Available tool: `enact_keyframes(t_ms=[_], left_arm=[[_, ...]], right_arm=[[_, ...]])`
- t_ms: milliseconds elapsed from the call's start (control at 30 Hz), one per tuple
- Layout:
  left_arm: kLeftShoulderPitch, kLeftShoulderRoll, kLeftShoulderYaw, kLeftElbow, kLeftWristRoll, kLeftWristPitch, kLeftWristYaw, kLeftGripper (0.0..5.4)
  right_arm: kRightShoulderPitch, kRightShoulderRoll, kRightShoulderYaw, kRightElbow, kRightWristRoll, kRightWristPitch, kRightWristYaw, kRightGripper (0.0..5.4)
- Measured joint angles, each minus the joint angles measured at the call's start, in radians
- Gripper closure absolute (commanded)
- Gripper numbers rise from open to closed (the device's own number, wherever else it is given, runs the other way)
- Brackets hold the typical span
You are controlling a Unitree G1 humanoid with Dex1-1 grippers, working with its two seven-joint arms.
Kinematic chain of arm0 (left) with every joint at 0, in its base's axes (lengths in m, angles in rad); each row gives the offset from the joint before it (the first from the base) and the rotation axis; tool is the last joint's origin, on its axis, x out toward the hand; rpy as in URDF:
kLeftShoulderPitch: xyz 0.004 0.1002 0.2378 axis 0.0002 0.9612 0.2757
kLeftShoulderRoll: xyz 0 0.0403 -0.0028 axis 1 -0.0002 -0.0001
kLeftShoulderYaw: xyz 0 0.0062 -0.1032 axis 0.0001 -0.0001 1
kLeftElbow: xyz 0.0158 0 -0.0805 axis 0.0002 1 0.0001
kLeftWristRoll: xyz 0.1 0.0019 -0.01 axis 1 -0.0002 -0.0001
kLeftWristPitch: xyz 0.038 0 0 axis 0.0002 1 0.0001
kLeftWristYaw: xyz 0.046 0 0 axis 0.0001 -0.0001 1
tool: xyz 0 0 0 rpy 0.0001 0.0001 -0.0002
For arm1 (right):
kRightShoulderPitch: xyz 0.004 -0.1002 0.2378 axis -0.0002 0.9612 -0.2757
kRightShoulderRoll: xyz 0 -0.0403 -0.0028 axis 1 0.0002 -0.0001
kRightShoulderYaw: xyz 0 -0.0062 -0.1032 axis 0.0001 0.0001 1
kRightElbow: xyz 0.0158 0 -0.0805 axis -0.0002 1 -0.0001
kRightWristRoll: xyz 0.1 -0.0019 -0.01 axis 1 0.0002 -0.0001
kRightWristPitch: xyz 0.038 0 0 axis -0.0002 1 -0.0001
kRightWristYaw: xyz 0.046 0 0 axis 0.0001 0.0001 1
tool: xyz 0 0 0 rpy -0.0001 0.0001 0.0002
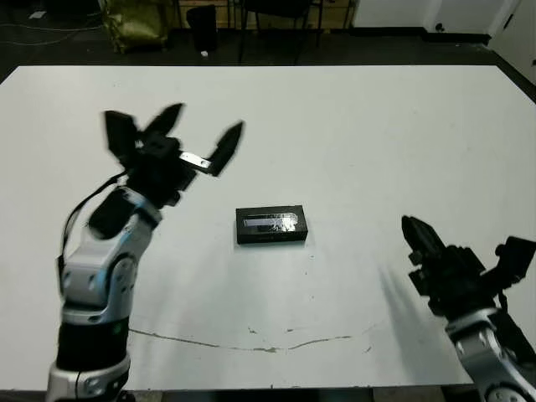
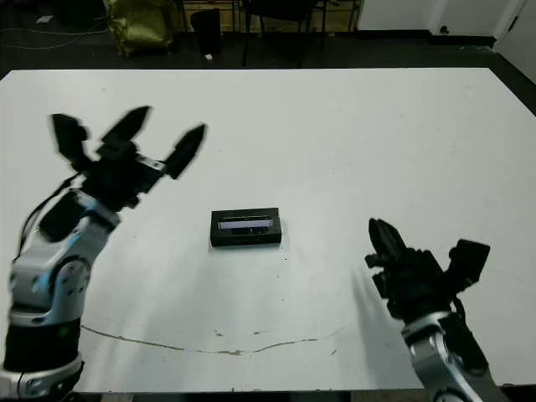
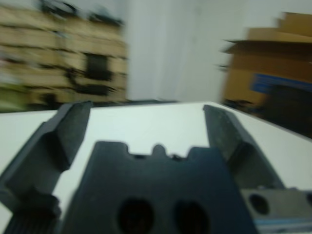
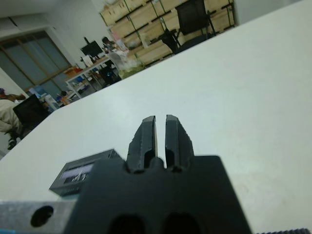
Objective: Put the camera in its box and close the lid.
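Note:
The box [image 1: 271, 237] sits in the middle of the white table with the lid [image 1: 270, 222] resting on it, the silvery strip facing up. The camera is hidden from every view. My left gripper [image 1: 184, 127] is raised above the table to the left of and beyond the box, open and empty, its image blurred. My right gripper [image 1: 416, 233] is low near the front right of the table, shut on nothing, well apart from the box. In the right wrist view the lidded box [image 4: 80, 173] lies off to one side of the shut fingers [image 4: 146, 134].
The white table [image 1: 377, 134] has a thin dark scratch line [image 1: 251, 345] near its front edge. Beyond the far edge are chairs, a yellow bag [image 1: 134, 21] and shelving. A person [image 4: 7, 117] sits far off in the right wrist view.

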State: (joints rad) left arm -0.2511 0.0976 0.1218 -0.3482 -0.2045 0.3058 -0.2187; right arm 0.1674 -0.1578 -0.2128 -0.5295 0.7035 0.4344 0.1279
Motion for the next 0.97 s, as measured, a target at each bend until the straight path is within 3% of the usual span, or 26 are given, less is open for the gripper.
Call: enact_keyframes(t_ms=[67, 200, 600, 733, 967], left_arm=[[0.059, 0.007, -0.003, -0.013, 0.072, -0.049, 0.051, 1.35], [0.154, 0.009, 0.009, 0.009, 0.128, -0.175, 0.1, 2.33], [0.337, -0.101, 0.024, 0.102, 0.143, -0.507, 0.206, 5.29], [0.358, -0.114, 0.022, 0.137, 0.13, -0.536, 0.211, 5.37], [0.367, -0.114, 0.014, 0.155, 0.098, -0.535, 0.201, 5.37]], right_arm=[[-0.023, 0.002, -0.001, 0.009, -0.013, -0.001, -0.014, 5.4], [-0.056, 0.008, 0.009, 0.013, -0.072, -0.006, -0.049, 5.4], [-0.123, 0.053, 0.119, 0.1, -0.415, -0.177, -0.122, 5.4], [-0.118, 0.059, 0.154, 0.15, -0.495, -0.255, -0.117, 5.4], [-0.073, 0.091, 0.173, 0.223, -0.521, -0.341, -0.089, 5.4]])
